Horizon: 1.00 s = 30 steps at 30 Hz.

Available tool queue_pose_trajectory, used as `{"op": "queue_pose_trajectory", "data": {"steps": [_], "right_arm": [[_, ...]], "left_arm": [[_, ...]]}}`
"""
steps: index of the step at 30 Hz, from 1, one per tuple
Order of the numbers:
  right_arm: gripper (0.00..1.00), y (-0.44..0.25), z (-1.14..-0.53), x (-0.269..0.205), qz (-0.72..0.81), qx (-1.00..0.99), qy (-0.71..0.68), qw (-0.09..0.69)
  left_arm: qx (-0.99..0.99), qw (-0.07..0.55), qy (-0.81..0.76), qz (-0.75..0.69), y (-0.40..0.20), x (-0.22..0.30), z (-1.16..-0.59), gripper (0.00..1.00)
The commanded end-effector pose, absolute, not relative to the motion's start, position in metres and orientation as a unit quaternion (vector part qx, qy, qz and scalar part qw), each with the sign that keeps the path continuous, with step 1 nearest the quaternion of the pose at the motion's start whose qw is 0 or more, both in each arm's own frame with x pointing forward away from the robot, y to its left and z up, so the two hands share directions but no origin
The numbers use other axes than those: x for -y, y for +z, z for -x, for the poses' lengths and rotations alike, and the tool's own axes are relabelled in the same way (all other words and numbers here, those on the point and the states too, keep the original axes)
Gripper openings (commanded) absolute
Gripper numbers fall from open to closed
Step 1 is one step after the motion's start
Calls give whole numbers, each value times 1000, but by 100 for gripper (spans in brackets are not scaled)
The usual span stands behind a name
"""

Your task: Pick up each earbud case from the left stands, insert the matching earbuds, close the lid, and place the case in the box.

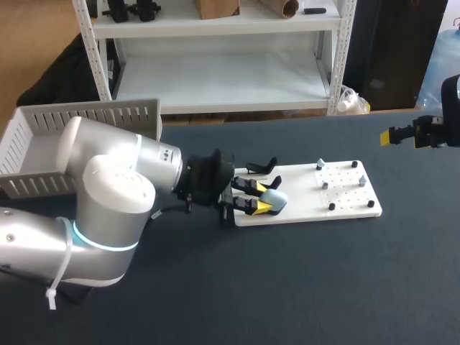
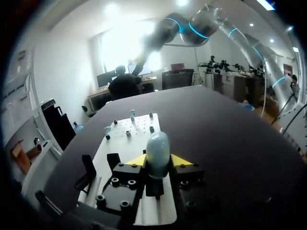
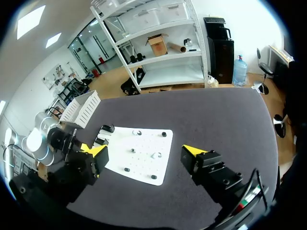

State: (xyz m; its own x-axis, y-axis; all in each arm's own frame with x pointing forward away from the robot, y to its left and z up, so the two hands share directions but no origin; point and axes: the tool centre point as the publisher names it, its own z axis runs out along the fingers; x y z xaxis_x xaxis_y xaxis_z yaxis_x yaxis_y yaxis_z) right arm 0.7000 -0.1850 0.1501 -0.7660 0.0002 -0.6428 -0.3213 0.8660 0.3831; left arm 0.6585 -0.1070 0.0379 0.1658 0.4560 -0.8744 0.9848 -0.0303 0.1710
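A pale blue earbud case (image 1: 276,199) sits at the left end of the white board (image 1: 345,201), over a black holder. My left gripper (image 1: 261,198) is shut on it. In the left wrist view both yellow fingertips (image 2: 137,160) press the sides of the case (image 2: 158,147). A second, empty black stand (image 1: 263,167) rises just behind it. Small white earbuds (image 1: 321,165) stand on pegs at the board's right end. My right gripper (image 1: 392,136) hangs open high over the table's far right edge, with nothing in it (image 3: 145,152).
A white slatted basket (image 1: 86,118) stands at the back left, behind my left arm. Small black pegs (image 1: 331,206) dot the board's right half. Dark table surface stretches in front of the board and to its right.
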Motion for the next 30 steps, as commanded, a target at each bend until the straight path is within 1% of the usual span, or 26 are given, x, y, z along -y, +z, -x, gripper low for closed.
{"op": "queue_pose_trajectory", "data": {"steps": [1,16,30], "right_arm": [[100,150,-700,185,88,-908,243,330],[100,150,-700,185,88,-908,243,330],[100,150,-700,185,88,-908,243,330]], "left_arm": [[-552,431,-315,-641,42,109,-645,0],[-507,478,-330,-637,57,129,-632,0],[-477,489,-342,-645,68,132,-622,0]]}}
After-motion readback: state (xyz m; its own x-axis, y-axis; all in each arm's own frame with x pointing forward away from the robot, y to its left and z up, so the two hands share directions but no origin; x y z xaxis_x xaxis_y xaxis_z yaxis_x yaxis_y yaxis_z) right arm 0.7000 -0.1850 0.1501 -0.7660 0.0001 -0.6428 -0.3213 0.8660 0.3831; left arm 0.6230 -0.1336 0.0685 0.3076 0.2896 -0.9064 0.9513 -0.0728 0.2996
